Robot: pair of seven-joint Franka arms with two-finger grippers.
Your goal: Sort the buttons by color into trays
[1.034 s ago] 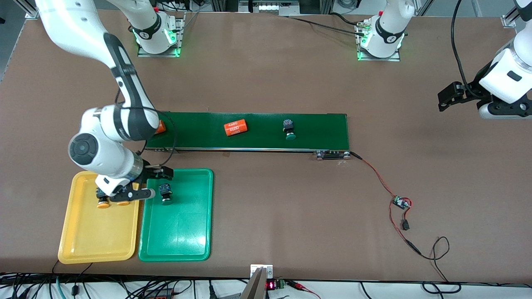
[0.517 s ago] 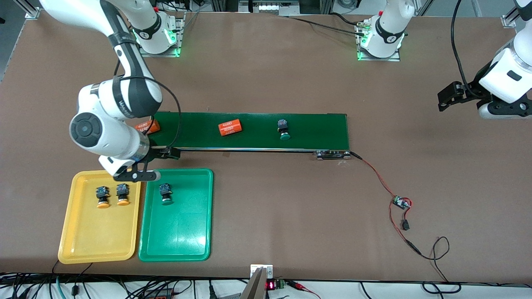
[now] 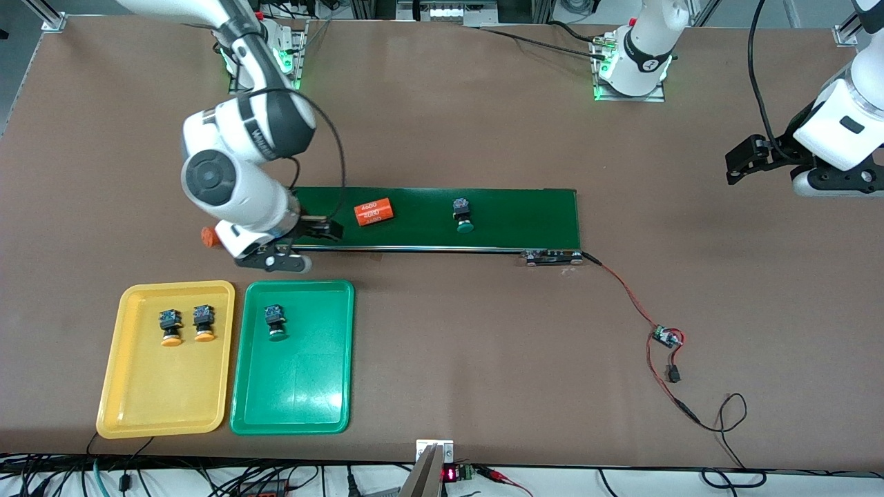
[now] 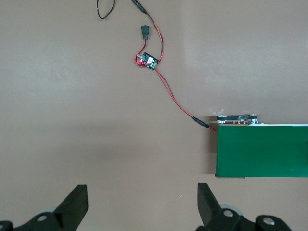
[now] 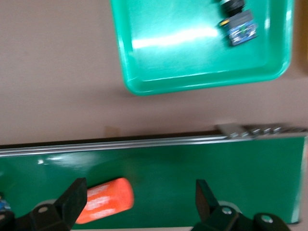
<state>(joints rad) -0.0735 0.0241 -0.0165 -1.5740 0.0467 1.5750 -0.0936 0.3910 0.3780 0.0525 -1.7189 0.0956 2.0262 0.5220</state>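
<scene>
Two orange-capped buttons (image 3: 170, 327) (image 3: 203, 323) lie side by side in the yellow tray (image 3: 159, 386). One green-capped button (image 3: 275, 322) (image 5: 238, 29) lies in the green tray (image 3: 297, 393) (image 5: 202, 72). Another green-capped button (image 3: 463, 214) rides on the conveyor belt (image 3: 518, 217). My right gripper (image 3: 304, 246) (image 5: 139, 202) hangs open and empty over the belt's end nearest the right arm. My left gripper (image 3: 739, 162) (image 4: 143, 204) waits open over bare table at the left arm's end.
An orange "4680" cylinder (image 3: 373, 212) (image 5: 106, 199) lies on the belt below my right gripper. A second orange cylinder (image 3: 208, 237) sits on the table just off the belt's end, partly hidden by the right arm. A circuit board (image 3: 666, 337) (image 4: 148, 61) on red wires lies near the belt's motor end.
My right gripper rose from the yellow tray and swung over the belt's end, leaving both orange buttons there. The cylinders and green button rode toward the right arm's end; one cylinder left the belt.
</scene>
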